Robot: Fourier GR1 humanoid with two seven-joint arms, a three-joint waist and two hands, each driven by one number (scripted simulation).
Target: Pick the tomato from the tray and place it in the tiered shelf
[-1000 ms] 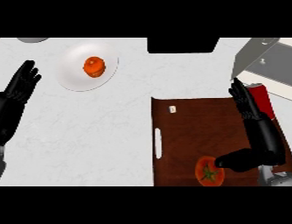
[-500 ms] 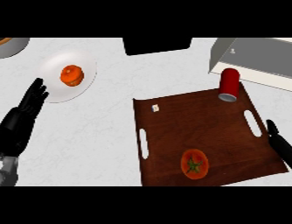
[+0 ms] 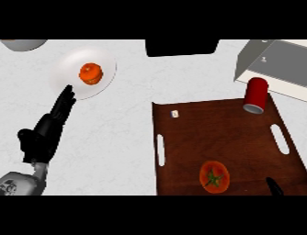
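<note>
Showing the tomato [image 3: 214, 176] lying free near the front edge of the brown tray [image 3: 183, 151], untouched. The tiered shelf [image 3: 288, 69] stands beyond a red can [image 3: 256, 94]. Left hand [image 3: 46, 131] rests open, fingers straight, holding nothing. Only a tip of the right hand [image 3: 275, 187] shows; its opening cannot be judged.

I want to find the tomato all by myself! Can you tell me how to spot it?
Look for the big dark brown tray on the right side of the white counter. The tomato lies flat near the tray's bottom edge. It is round and red with a green star-shaped stem, unlike the tall red can at the tray's top corner or the orange fruit on the white plate.
</note>
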